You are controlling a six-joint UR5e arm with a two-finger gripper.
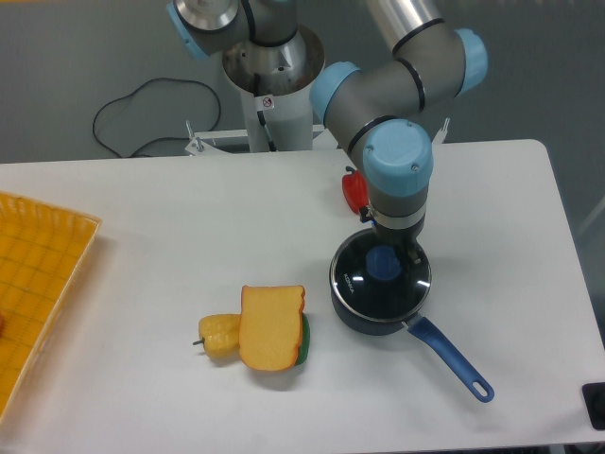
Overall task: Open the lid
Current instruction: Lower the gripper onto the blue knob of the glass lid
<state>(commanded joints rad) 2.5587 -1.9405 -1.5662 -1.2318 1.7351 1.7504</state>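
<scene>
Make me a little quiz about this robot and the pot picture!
1. True or false: the round dark glass lid with the blue knob is already off the dark saucepan.
2. Which is nearest the arm's gripper? A) woven orange tray B) red toy pepper C) yellow toy corn
3. Fill in: the saucepan's long handle is coloured ____.

Key: 1 false; 2 B; 3 blue.
</scene>
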